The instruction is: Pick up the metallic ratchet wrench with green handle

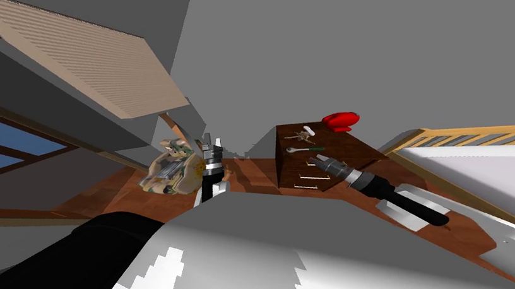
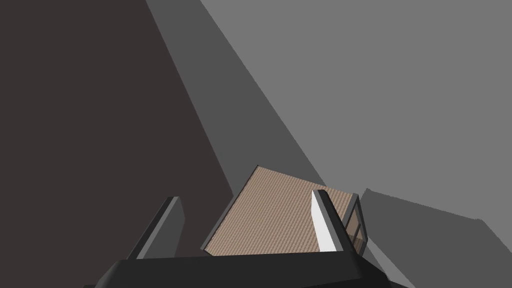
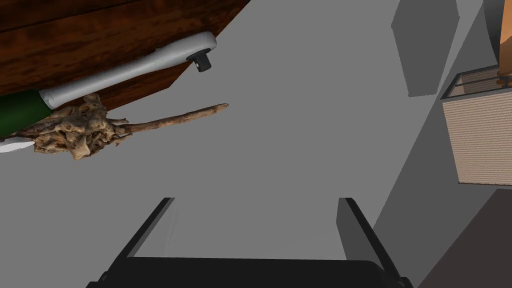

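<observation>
Two thin fingers on the right gripper (image 3: 255,225) stand wide apart and hold nothing. The wrench (image 3: 132,69) lies flat on top of the dark wood dresser (image 1: 286,167). Its silver head is near an edge and its green handle is further in. A knobbly brown twig (image 3: 75,131) lies just beside the handle. A red thing (image 1: 341,120) and a small white thing (image 1: 307,130) sit further back on the same top. I think the job now is to bring the hand to the wrench. To do it well, the hand should turn until the wrench sits between the two fingers. Then it should go down over the silver part, away from the twig, and only then squeeze. The twig could get pinched too. The dresser drawers are shut, so I cannot tell what is in them. A spotty green and tan bag (image 1: 171,171) sits on the floor, and I cannot see inside it. The left gripper (image 2: 245,230) points up, fingers apart, empty.
</observation>
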You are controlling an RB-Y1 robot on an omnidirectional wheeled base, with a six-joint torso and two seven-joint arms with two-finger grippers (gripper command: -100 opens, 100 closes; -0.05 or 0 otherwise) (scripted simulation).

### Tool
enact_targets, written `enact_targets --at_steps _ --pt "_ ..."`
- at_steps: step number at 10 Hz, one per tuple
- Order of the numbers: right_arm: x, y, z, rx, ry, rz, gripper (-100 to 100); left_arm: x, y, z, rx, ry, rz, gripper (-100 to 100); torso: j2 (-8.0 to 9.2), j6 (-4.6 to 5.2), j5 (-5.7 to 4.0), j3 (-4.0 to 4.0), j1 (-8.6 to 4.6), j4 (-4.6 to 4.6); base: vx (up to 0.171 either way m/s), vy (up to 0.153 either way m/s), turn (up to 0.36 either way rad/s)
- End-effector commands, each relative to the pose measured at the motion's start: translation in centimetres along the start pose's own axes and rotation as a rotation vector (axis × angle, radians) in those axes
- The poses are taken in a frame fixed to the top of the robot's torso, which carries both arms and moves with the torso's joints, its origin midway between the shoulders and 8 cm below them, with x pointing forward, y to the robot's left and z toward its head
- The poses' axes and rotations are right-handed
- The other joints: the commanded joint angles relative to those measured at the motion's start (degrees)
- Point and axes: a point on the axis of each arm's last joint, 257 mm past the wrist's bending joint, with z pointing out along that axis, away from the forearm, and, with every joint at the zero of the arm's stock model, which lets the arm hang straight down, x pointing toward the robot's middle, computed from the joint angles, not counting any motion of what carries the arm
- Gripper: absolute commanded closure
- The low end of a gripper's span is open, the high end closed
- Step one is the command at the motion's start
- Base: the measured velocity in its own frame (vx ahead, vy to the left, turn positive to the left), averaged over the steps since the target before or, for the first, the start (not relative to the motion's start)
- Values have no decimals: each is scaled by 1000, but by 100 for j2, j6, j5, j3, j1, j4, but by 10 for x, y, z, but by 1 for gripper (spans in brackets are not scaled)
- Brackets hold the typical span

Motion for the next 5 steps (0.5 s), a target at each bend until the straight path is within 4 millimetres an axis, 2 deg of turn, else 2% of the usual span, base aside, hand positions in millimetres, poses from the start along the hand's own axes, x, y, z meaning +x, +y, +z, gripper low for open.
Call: enact_targets --at_steps 1,2,4,5 --pt "5 -9 -3 9 47 -53 -100 0 0 0 0 0 0 0 0 0 0 0 0 0 11 50 33" --pt "17 -23 -9 33 97 -110 -100 0 0 0 0 0 0 0 0 2 1 0 -1 0 28 64 74" --pt "16 -25 -12 28 130 -142 -100 0 0 0 0 0 0 0 -4 1 2 -3 6 -1 15 51 12" --pt "28 -40 -20 49 185 -204 -100 0 0 0 0 0 0 0 0 2 1 0 -3 0 34 53 89"
